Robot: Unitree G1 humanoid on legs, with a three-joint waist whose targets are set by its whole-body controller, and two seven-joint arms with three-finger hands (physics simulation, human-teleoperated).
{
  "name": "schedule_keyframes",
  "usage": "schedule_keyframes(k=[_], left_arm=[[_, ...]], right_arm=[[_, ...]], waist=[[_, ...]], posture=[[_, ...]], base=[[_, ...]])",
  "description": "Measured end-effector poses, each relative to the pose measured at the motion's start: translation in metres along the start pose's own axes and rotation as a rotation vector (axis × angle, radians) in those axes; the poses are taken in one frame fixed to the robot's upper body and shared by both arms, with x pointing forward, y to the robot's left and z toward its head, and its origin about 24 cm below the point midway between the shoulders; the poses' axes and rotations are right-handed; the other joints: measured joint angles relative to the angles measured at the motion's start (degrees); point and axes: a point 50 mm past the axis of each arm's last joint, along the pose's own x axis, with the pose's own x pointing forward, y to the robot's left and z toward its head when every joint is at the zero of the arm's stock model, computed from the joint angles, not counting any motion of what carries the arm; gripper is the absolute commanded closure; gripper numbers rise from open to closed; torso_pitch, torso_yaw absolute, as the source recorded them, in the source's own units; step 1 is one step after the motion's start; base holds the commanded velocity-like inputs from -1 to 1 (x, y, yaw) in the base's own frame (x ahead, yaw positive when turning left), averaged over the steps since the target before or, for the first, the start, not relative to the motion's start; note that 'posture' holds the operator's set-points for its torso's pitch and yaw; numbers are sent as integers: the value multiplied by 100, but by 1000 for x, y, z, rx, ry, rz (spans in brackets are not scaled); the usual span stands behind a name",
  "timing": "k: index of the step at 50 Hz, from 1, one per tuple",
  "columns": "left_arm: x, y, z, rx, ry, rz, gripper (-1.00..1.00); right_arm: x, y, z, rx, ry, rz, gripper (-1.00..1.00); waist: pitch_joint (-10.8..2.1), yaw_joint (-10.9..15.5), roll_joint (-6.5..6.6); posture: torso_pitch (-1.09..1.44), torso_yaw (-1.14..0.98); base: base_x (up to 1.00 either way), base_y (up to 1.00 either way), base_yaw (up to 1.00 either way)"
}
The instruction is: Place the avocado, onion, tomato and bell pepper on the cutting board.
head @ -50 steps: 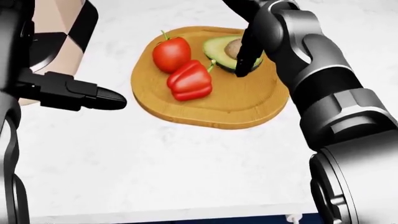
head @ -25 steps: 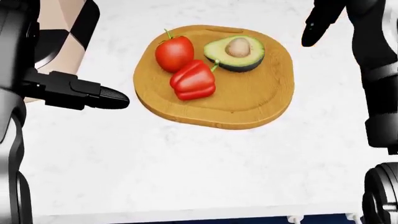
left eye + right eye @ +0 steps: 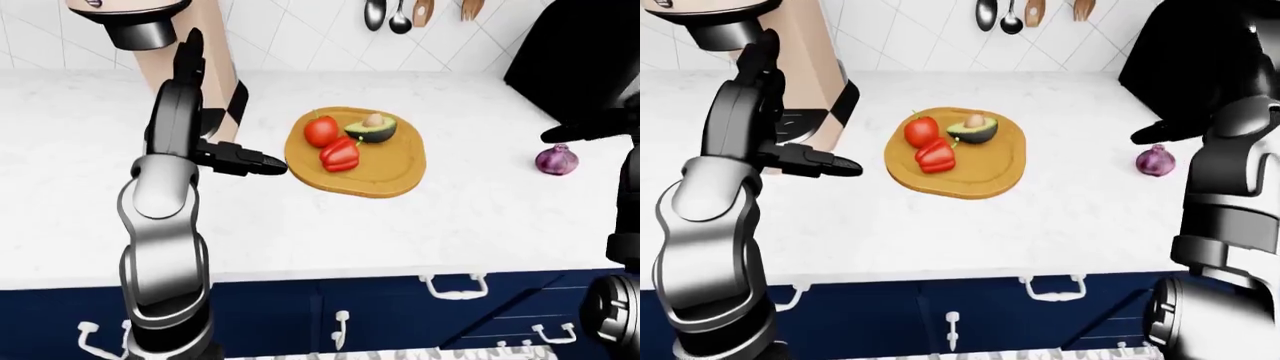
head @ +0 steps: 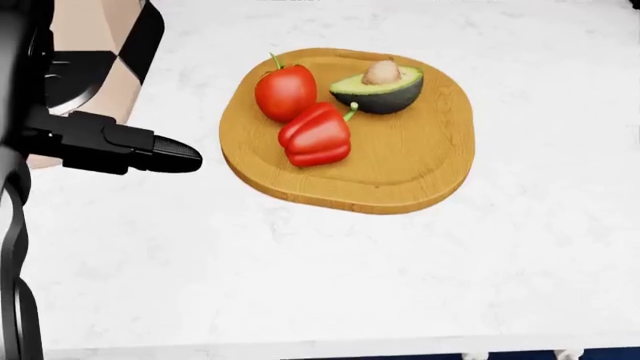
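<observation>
The wooden cutting board [image 4: 400,176] carries a red tomato [image 4: 285,91], a red bell pepper [image 4: 317,135] and an avocado half [image 4: 378,88] with its pit up. A purple onion [image 3: 1155,161] lies on the white counter well to the right of the board. My right hand [image 3: 1145,135] hovers just above and left of the onion, fingers extended and holding nothing; the head view does not show it. My left hand [image 4: 185,159] stands open left of the board, fingers pointing at it, apart from everything.
A beige and black coffee machine [image 3: 810,82] stands behind my left arm. A large black appliance [image 3: 1190,67] fills the top right, close behind the onion. Utensils [image 3: 400,13] hang on the tiled wall. The counter edge [image 3: 940,279] runs above blue drawers.
My right hand has let go of the avocado on the board and swung out to the right, leaving the head view. The head view has shifted slightly. The left hand has barely moved.
</observation>
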Motion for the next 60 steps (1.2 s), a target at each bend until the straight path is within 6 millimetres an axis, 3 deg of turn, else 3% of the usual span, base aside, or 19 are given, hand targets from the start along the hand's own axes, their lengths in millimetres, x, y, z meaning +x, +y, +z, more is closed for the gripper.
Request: schedule_keyframes(k=[5, 14, 31, 60], left_arm=[[0, 1, 1, 3, -2, 7, -100], [-1, 0, -1, 5, 0, -2, -100], [-3, 3, -3, 10, 9, 11, -100], [-3, 5, -3, 14, 15, 14, -100]], right_arm=[[5, 19, -22, 79, 76, -15, -100], [11, 58, -29, 198, 140, -40, -100], [7, 82, -65, 238, 259, -203, -100], [-1, 92, -85, 307, 348, -257, -100]], waist=[[1, -6, -11], [-3, 23, 9], [-43, 59, -39], [-40, 100, -106]], posture=[[0, 0], [0, 0], [0, 0], [0, 0]], base=[[0, 0, 0], [0, 0, 0], [0, 0, 0], [0, 0, 0]])
